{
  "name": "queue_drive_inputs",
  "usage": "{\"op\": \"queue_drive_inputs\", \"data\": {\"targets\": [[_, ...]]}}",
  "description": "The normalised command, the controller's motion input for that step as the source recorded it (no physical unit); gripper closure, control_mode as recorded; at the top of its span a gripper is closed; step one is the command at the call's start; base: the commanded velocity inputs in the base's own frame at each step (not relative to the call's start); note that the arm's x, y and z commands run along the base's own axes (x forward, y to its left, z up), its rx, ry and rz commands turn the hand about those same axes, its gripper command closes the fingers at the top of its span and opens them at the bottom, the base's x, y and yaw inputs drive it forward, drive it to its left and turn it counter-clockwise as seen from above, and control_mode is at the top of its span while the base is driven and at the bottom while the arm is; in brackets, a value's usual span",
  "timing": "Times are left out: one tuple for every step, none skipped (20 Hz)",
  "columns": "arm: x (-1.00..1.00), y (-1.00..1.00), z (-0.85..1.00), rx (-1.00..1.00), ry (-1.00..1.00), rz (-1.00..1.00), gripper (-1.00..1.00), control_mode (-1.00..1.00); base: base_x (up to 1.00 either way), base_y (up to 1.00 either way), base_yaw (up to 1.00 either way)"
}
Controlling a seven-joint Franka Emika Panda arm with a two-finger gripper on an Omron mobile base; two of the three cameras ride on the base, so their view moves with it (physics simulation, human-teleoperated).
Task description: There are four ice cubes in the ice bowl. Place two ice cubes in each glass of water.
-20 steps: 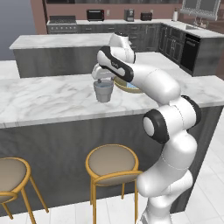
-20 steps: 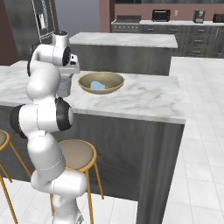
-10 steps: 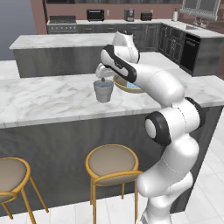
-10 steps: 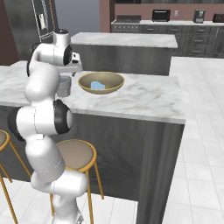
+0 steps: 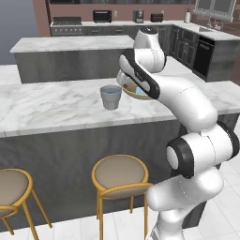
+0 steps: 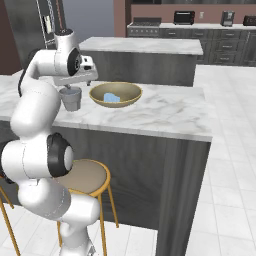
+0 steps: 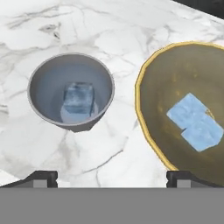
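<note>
Ice cubes lay together in the ice bowl, another sitting in the glass beside it on the marble worktop. Our jaws stood wide, empty. We judged the cubes light, hard, slippery; grip opposite flat faces.

Even, soft rendered light; no glare, slight softness throughout.

The marble counter is bright and evenly lit from above, with faint, diffuse shadows under the glass and along the ice bowl rim. The white arm carries gentle shading on its underside. The back of the kitchen sits dimmer. Both base views look mildly blurred and low in detail; the hand view is sharper, with no edge distortion visible.
</note>
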Motion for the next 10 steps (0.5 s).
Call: {"op": "queue_drive_inputs", "data": {"targets": [[-0.56,-0.44,0.37,-0.09,0.0,0.01,-1.0,-1.0,0.0,0.0,0.0],[-0.49,-0.39,0.41,-0.09,0.0,0.03,-1.0,-1.0,0.0,0.0,0.0],[-0.4,-0.44,0.38,-0.07,0.0,0.03,-1.0,-1.0,0.0,0.0,0.0],[-0.36,-0.51,0.33,-0.03,0.0,0.02,-1.0,-1.0,0.0,0.0,0.0],[-0.31,-0.56,0.27,0.0,0.0,0.01,-1.0,-1.0,0.0,0.0,0.0],[-0.16,-0.53,0.26,0.0,0.0,0.01,-1.0,-1.0,0.0,0.0,0.0],[-0.03,-0.52,0.24,0.0,0.01,0.01,-1.0,-1.0,0.0,0.0,0.0],[0.0,-0.51,0.21,0.0,0.04,0.02,-1.0,-1.0,0.0,0.0,0.0],[0.0,-0.49,0.16,0.0,0.13,0.02,-1.0,-1.0,0.0,0.0,0.0],[0.0,-0.47,0.15,0.0,0.15,0.03,-1.0,-1.0,0.0,0.0,0.0]]}}
